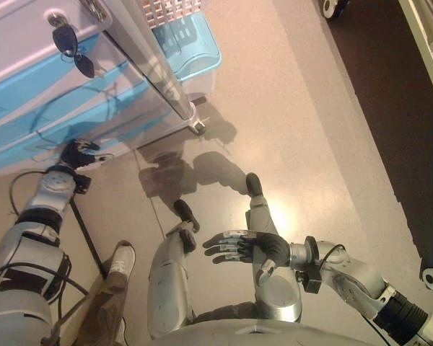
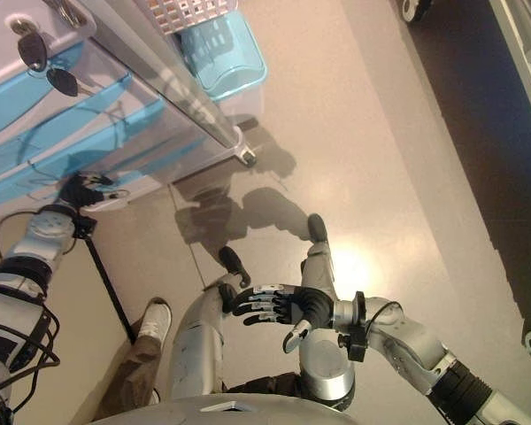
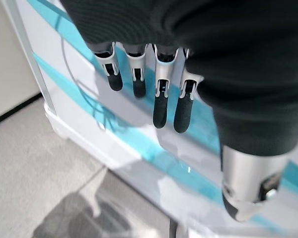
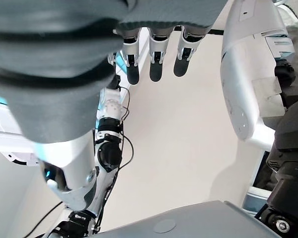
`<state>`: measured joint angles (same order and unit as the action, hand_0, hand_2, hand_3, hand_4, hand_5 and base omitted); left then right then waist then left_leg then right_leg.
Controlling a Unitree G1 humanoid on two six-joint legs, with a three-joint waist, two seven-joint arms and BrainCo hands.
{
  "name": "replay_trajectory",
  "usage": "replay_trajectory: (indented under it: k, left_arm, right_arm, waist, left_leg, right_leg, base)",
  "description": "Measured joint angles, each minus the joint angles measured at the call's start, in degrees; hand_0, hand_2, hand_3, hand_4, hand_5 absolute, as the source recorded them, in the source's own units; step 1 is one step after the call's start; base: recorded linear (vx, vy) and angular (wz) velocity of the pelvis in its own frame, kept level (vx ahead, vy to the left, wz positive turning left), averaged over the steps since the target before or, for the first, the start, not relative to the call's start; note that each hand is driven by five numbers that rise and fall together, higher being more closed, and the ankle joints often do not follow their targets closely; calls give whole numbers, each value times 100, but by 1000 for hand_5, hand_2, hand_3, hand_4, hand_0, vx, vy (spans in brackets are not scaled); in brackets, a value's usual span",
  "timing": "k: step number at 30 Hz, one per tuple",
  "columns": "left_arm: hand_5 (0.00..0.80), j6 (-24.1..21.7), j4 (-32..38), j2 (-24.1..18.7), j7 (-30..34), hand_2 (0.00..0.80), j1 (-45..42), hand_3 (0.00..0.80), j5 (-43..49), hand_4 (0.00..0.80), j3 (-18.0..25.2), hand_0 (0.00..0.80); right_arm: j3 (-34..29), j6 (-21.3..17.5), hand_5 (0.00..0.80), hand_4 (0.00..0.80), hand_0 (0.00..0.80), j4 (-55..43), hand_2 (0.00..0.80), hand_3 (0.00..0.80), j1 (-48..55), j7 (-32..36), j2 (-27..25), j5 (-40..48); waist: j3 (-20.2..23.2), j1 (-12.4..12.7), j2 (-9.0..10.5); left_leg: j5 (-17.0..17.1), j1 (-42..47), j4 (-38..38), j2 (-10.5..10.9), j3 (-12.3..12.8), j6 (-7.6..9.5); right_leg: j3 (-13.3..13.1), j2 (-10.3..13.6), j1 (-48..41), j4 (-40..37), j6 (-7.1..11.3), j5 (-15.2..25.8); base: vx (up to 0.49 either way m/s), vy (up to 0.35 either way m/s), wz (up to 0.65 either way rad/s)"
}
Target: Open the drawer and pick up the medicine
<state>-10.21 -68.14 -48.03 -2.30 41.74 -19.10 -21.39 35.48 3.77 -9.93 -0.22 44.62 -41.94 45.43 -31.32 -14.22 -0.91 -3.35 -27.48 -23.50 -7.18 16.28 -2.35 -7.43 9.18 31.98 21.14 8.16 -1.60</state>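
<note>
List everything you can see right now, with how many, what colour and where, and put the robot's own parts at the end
Drawer cabinet: one, white with blue drawer fronts, upper left, all drawers look closed.
Keys: one bunch with dark fobs, hanging from the cabinet's lock near its top.
Basket: one, white, by a light blue bin on the floor beside the cabinet.
Metal post: one, silver, running down the cabinet's corner to a foot.
Person's leg and shoe: one, tan trouser and white shoe, lower left.
Medicine: none visible.
Left hand: at the cabinet's lowest drawer front, fingers straight.
Right hand: held over the floor, fingers straight, empty.
</note>
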Motion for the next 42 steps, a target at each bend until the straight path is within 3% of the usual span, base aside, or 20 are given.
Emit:
replay_trajectory:
  k: [7, 11, 14, 16, 21, 24, 27, 33, 35, 38, 42]
  left_arm:
    - [0, 173, -587, -310, -292, 0, 49, 0, -850, 0, 718, 0]
    - [0, 180, -647, -504, -359, 0, 154, 0, -848, 0, 767, 0]
    - [0, 176, -616, -672, -163, 0, 186, 0, -845, 0, 763, 0]
    - [0, 177, -436, -672, 104, 0, 171, 0, -839, 0, 742, 0]
    - [0, 254, 856, -578, 700, 0, -227, 0, -858, 0, 537, 0]
    - [0, 383, 1599, -257, 1052, 0, -549, 0, -1120, 0, 417, 0]
    - [0, 389, 2075, 235, 1463, 0, -971, 0, -1472, 0, 319, 0]
    - [0, 546, 2478, 1580, 1806, 0, -2105, 0, -1700, 0, 66, 0]
    - [0, 646, 2778, 1980, 1848, 0, -2511, 0, -1699, 0, -47, 0]
    - [0, 834, 2968, 2260, 1964, 0, -2873, 0, -1699, 0, -154, 0]
    - [0, 1109, 3112, 2633, 2072, 0, -3276, 0, -1702, 0, -136, 0]
  right_arm:
    - [-67, -349, 0, 0, 0, 17, 0, 0, 332, -1, 51, -116]
    - [-17, -544, 0, 0, 0, 19, 0, 0, 360, 1, 90, -114]
    - [143, -742, 0, 0, 0, 61, 0, 0, 376, -5, 177, -141]
    - [139, -866, 0, 0, 0, 105, 0, 0, 433, -100, 276, -173]
    - [15, -930, 0, 0, 0, 365, 0, 0, 392, -583, 382, -186]
    - [-183, -887, 0, 0, 0, 568, 0, 0, 294, -915, 567, -139]
    - [-429, -687, 0, 0, 0, 936, 0, 0, -12, -1152, 775, 73]
    - [-599, -385, 0, 0, 0, 1899, 0, 0, -403, -1542, 1175, 161]
    - [-597, -355, 0, 0, 0, 2189, 0, 0, -395, -1576, 1229, 159]
    - [-748, -341, 0, 0, 0, 2477, 0, 0, -388, -1647, 1338, 130]
    - [-1008, -298, 0, 0, 0, 3160, 0, 0, -239, -1768, 1588, -67]
  waist:
    - [2, 2, 70]
    - [-2, 23, 270]
    - [-13, 76, 528]
    - [-12, 90, 623]
    - [-10, 255, 704]
    - [-9, 355, 705]
    - [-5, 453, 714]
    - [-22, 746, 664]
    - [-15, 830, 595]
    - [26, 931, 465]
    - [320, 1013, 117]
  left_leg:
    - [-210, -468, -520, -196, -190, -13]
    - [-342, -686, -829, -297, -401, -26]
    - [-459, -737, -1044, -375, -480, -28]
    - [-495, -720, -1109, -377, -559, -24]
    - [-502, -485, -1082, -375, -724, -18]
    - [-425, -166, -857, -331, -812, -59]
    - [-106, 243, -234, -151, -838, -87]
    - [545, 1447, 1182, 60, -901, -219]
    - [688, 1797, 1566, 75, -1006, -258]
    - [828, 2009, 1869, 57, -1104, -296]
    - [910, 2353, 2193, 39, -1206, -314]
  right_leg:
    - [71, -157, 188, 0, -12, 60]
    - [189, -234, 192, 14, -16, 63]
    - [200, -300, 148, 50, -16, 64]
    - [261, -304, 46, 48, -16, 63]
    - [394, -293, -331, -64, -15, 64]
    - [525, -271, -715, -254, -27, 70]
    - [629, -133, -981, -441, -64, 95]
    - [942, -55, -1919, -1011, -147, 155]
    - [1069, -72, -2233, -1167, -165, 142]
    - [1203, -107, -2419, -1243, -199, 113]
    - [1422, -118, -2845, -1500, -198, 104]
  base:
    - [-22, -42, -2]
    - [-34, -125, 3]
    - [-17, -138, -2]
    - [-17, -131, 9]
    - [1, -177, 13]
    - [-37, -205, 20]
    - [0, -163, 27]
    - [26, -115, 23]
    - [75, -143, 27]
    - [75, -147, 20]
    - [85, -73, 20]
